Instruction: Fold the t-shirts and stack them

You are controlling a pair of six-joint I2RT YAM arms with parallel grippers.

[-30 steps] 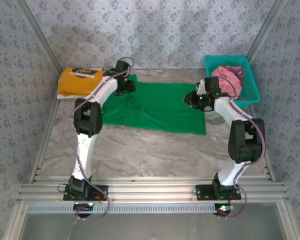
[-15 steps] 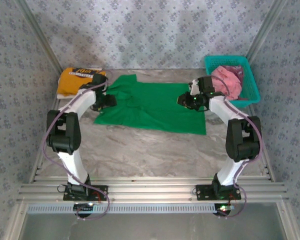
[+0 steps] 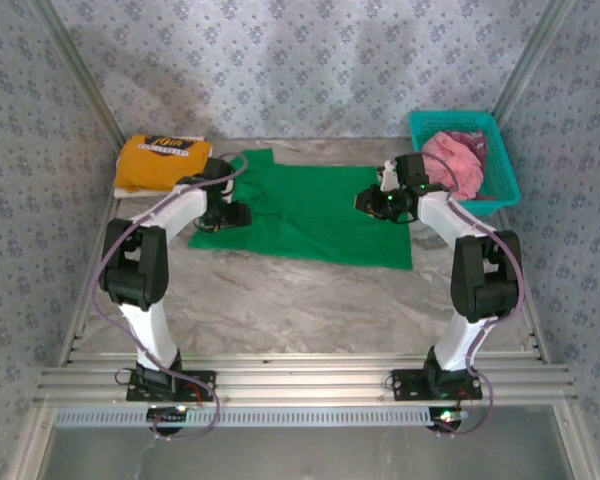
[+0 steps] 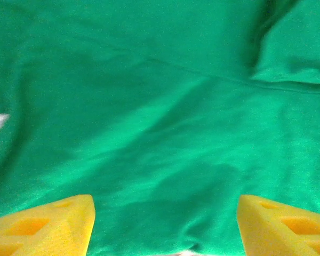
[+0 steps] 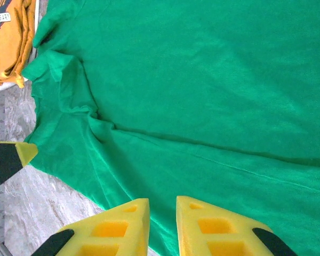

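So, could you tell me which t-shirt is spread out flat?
The green t-shirt; the yellow-orange one lies folded, the pink one is bunched in the basket.

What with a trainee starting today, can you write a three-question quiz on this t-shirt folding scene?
1. True or false: the bright green cloth t-shirt lies spread out on the marbled table.
2. The crumpled pink t-shirt sits in: A) a teal plastic basket B) a cardboard box C) a drawer.
3. Which gripper has its jaws wide apart?
Key: 1 true; 2 A; 3 the left gripper.
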